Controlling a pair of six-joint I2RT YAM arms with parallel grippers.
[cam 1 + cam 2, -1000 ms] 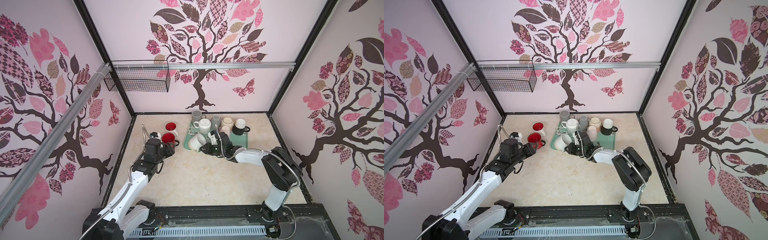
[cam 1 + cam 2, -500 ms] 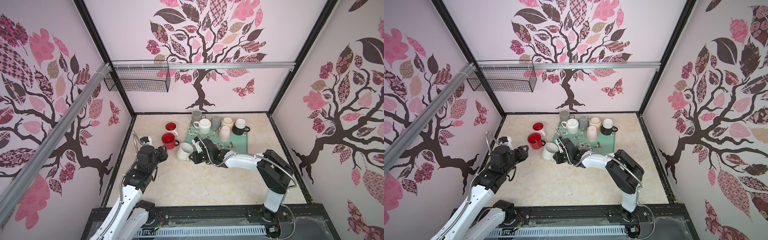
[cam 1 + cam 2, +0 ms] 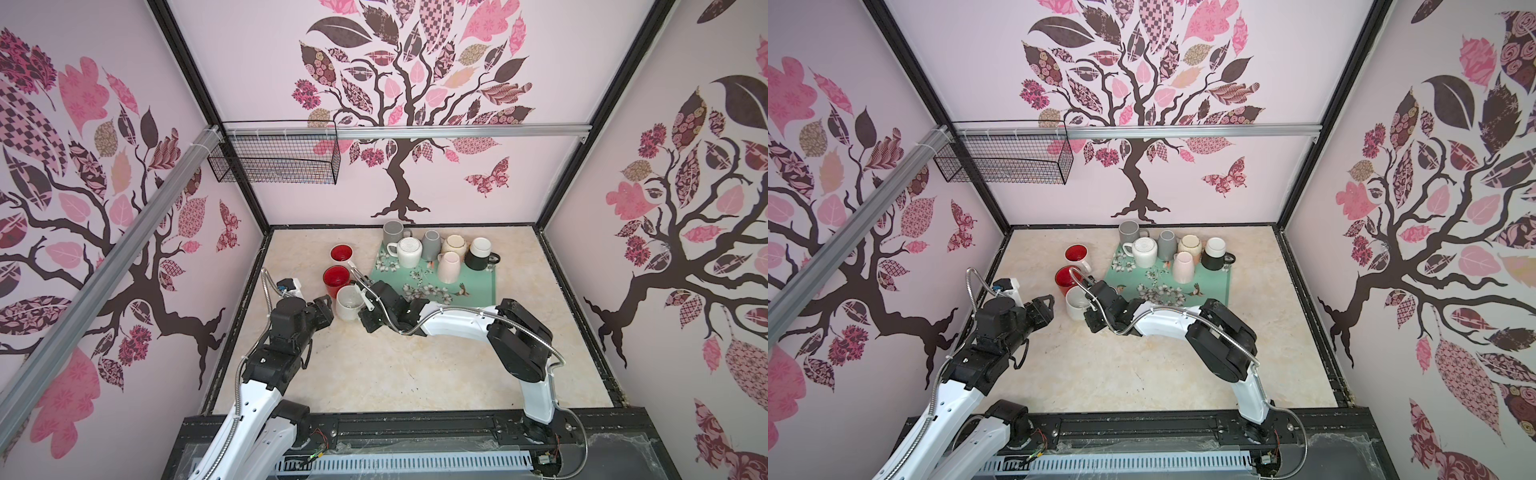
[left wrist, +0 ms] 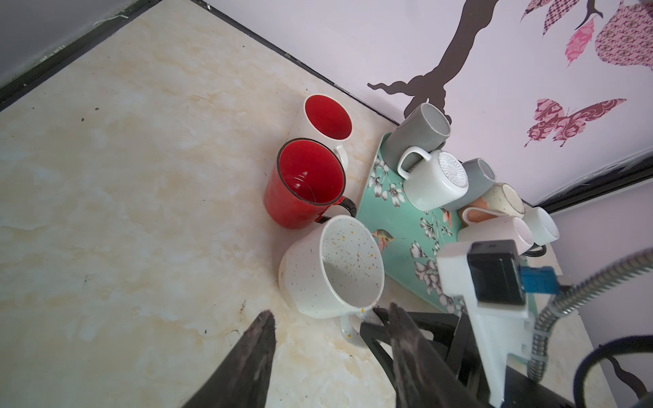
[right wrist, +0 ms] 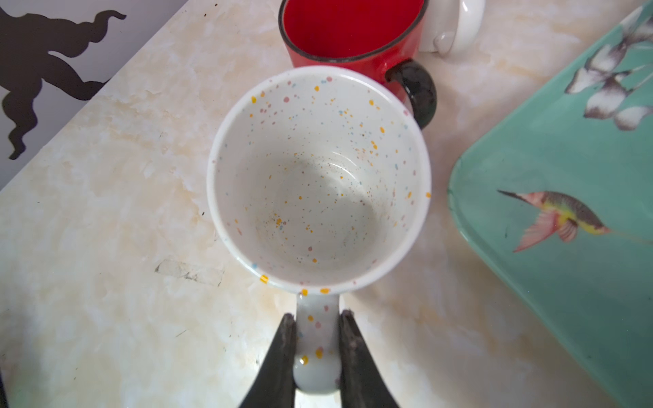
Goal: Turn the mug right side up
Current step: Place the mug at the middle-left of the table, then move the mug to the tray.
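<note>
Two grippers flank the speckled mug [image 5: 318,176], upright on the tabletop [image 5: 106,212], red mug [image 5: 353,31] at its 11 o'clock. Your right gripper [image 5: 318,316] pinches the handle [image 5: 315,367]; your left gripper [image 4: 329,310], at 9 o'clock, gapes empty. Open gently, retreating toward 4 o'clock.

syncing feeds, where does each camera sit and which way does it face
Top views: high over the front edge, looking down at the beige marble tabletop; left arm and right arm show.
Left wrist: on the left arm, facing the speckled white ceramic mug; open left tool shows.
Right wrist: looks down into the mug; right tool grips its handle.
All views share the mug.
</note>
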